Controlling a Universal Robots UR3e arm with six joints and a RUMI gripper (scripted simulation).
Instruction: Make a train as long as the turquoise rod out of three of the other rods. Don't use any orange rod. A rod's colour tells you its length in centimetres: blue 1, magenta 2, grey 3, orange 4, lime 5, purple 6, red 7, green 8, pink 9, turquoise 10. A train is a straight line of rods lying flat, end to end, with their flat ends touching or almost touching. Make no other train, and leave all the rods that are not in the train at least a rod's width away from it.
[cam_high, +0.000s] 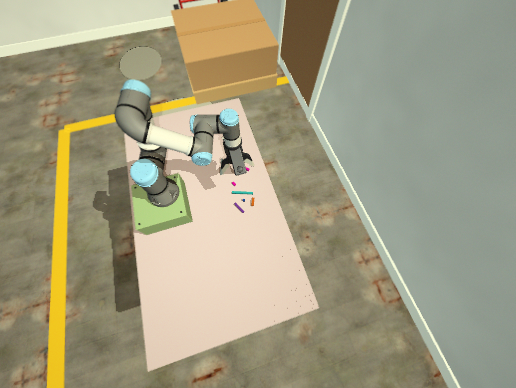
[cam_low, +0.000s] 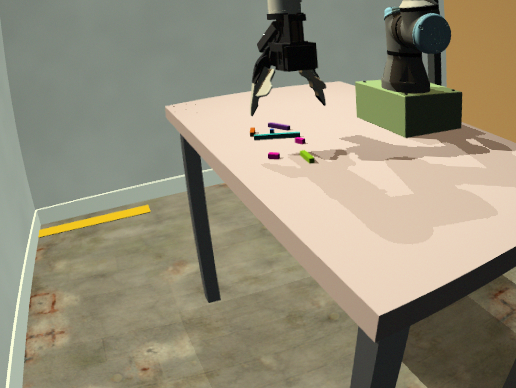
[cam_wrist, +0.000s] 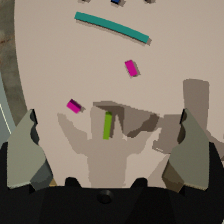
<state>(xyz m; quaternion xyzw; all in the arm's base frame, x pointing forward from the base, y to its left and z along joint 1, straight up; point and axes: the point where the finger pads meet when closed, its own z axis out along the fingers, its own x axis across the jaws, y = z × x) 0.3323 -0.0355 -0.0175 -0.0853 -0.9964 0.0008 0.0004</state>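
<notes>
My gripper (cam_high: 237, 168) (cam_low: 288, 109) (cam_wrist: 108, 110) is open and empty, high above the table. The lime rod (cam_low: 307, 156) (cam_wrist: 107, 125) lies below, between the fingers in the wrist view; the arm hides it in the top view. One magenta rod (cam_high: 247, 169) (cam_low: 274, 156) (cam_wrist: 74, 106) lies left of it in the wrist view, another magenta rod (cam_high: 233, 184) (cam_low: 300, 140) (cam_wrist: 131, 68) between it and the turquoise rod (cam_high: 242, 193) (cam_low: 277, 136) (cam_wrist: 114, 27). The purple rod (cam_high: 239, 207) (cam_low: 278, 126) lies beyond the turquoise one. No rods lie end to end.
The small blue rod (cam_high: 243, 200) (cam_low: 272, 131) and the orange rod (cam_high: 252, 201) (cam_low: 252, 131) lie beyond the turquoise rod, near the purple one. The green base block (cam_high: 165, 218) (cam_low: 433, 113) carries the arm. A cardboard box (cam_high: 230, 65) stands past the table's far end.
</notes>
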